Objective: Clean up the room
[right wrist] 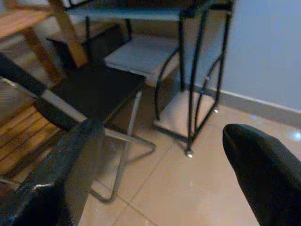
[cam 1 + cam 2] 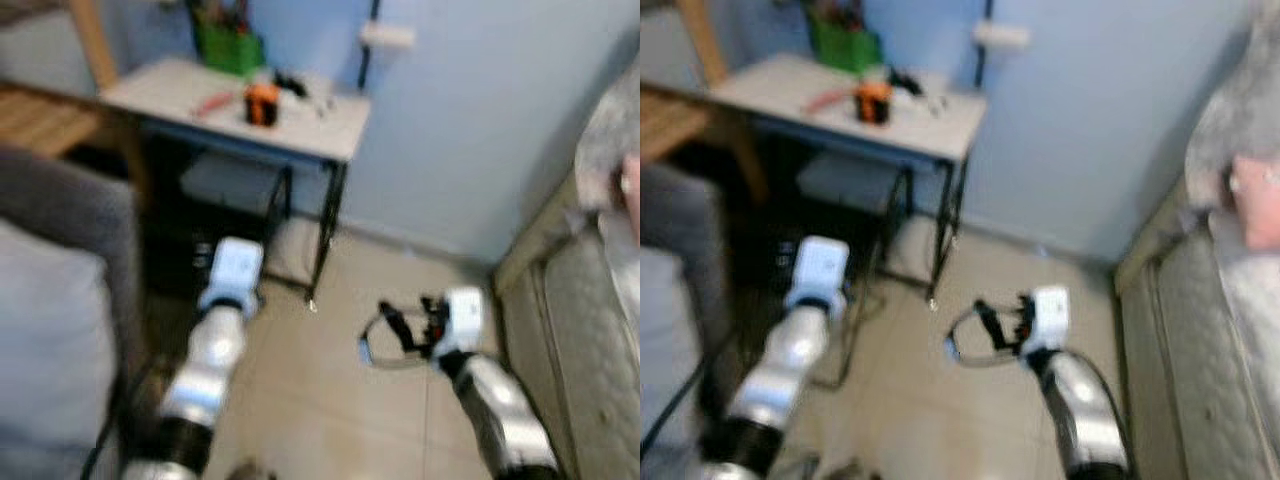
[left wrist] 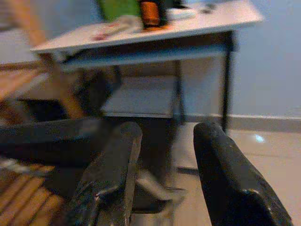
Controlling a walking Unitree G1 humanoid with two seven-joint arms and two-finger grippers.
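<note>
Just ahead of the robot, both arms reach forward over the tiled floor [image 2: 330,400], and the head views are blurred. The right gripper [image 1: 169,174] stands wide, its 2 fingers far apart with only bare floor between them; the left gripper [image 3: 164,174] is also parted, more narrowly, and holds nothing.

The room as a whole is what the task concerns, and these pictures do not settle how tidy it is. Small things lie spread on the white desk [image 2: 330,135] beyond the left gripper: an orange-and-black item [image 2: 262,104], a red thing [image 2: 212,103] beside it, some dark bits [image 2: 291,84] and a green holder [image 2: 230,45] at the back by the wall. Whether those count as clutter or as put away, I cannot tell.

Nearest on the left is a grey cushioned seat [image 2: 50,330]. To the right of the right gripper runs the edge of a mattress [image 2: 590,330] with a grey and pink heap [image 2: 620,150] on it. Past the right gripper's fingers, a metal-framed chair [image 1: 117,136] and the desk's black legs [image 1: 197,84] crowd the floor, with a lower shelf [image 3: 141,96] under the desktop. Wooden slats [image 2: 35,120] stand beyond the seat. Any reach under or toward the desk would, I judge, have to thread those legs and that frame.
</note>
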